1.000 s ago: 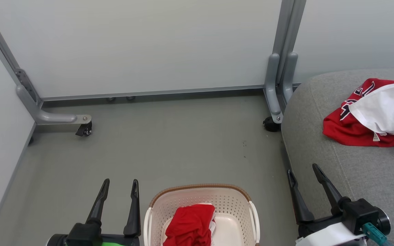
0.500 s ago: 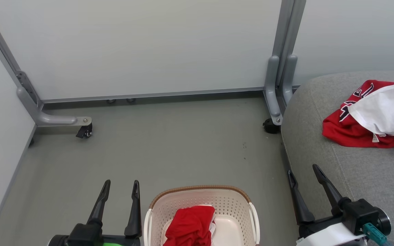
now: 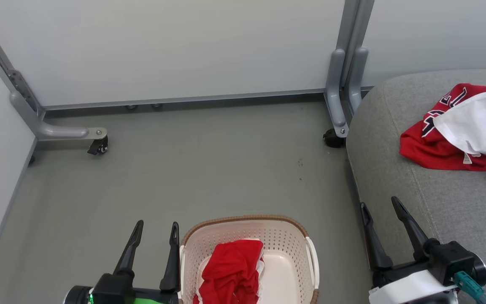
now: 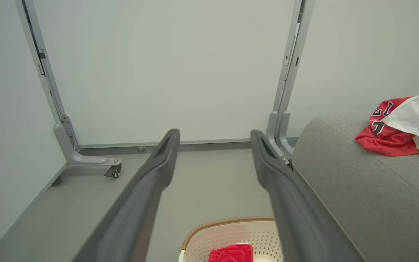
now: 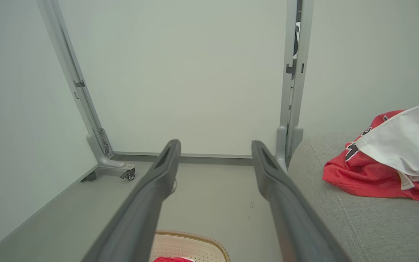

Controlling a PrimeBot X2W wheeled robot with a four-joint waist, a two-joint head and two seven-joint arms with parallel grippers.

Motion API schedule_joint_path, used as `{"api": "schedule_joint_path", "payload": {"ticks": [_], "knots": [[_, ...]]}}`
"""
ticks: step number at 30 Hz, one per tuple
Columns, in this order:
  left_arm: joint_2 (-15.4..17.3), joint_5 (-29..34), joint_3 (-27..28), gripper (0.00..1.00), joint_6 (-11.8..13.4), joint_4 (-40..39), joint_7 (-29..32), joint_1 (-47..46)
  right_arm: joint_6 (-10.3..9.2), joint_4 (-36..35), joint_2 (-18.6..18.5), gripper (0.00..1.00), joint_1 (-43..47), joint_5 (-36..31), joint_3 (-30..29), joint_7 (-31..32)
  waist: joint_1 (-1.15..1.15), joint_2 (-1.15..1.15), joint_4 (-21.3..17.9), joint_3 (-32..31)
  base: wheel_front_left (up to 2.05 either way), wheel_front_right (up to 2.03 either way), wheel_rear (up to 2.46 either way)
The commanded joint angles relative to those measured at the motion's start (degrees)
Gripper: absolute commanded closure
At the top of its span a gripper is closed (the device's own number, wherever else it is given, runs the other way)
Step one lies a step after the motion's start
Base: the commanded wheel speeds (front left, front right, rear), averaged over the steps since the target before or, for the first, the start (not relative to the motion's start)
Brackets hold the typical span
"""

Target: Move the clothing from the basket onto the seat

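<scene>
Half done: jersey toward far edge of the seat, shorts waiting in the basket, left gripper and right gripper wide, empty.

Head view looks steeply down; both wrist views face forward, low, sharing basket and seat.
</scene>
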Motion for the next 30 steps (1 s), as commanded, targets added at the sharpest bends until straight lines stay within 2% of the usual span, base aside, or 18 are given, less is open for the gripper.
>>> {"api": "schedule_joint_path", "payload": {"ticks": [1, 8, 15, 19, 23, 30], "knots": [[0.07, 0.90, -0.17, 0.00, -0.31, 0.30, 0.04, -1.38, -0.08, -0.32, 0.17, 0.00, -0.96, -0.04, -0.35, -0.19, 0.00, 0.00, -0.42, 1.63, 0.00, 0.00, 0.00], [0.07, 2.45, -0.95, 0.00, -1.25, 0.78, 0.04, -4.79, -0.08, -1.43, 0.01, 0.00, -4.49, -0.31, -1.87, -0.19, 0.00, 0.00, -1.88, 8.42, 0.00, 0.00, 0.00], [0.42, 6.45, -0.69, 0.00, -2.83, 1.75, 0.04, -10.58, -0.08, -3.34, -0.24, 0.00, -11.27, -0.51, -4.41, -0.19, 0.00, 0.00, -4.90, 19.30, 0.00, 0.00, 0.00], [2.27, 9.02, -1.62, 0.00, -3.91, 3.50, 0.05, -15.72, -0.08, -4.33, -0.46, 0.00, -16.36, -0.58, -5.09, -0.18, 0.00, 0.00, -6.76, 26.42, 0.00, 0.00, 0.00], [5.57, 12.06, -4.42, 0.00, -4.91, 6.98, 0.05, -21.50, -0.08, -5.34, -0.44, 0.00, -20.83, -0.65, -6.01, -0.18, 0.00, 0.00, -8.44, 32.98, 0.00, 0.00, 0.00], [10.30, 16.38, -13.27, 0.00, -5.97, 20.23, 0.02, -33.37, -0.08, -6.91, -0.49, 0.00, -26.43, -1.04, -7.27, -0.19, 0.00, 0.00, -9.95, 42.11, 0.00, 0.00, 0.00]]}}
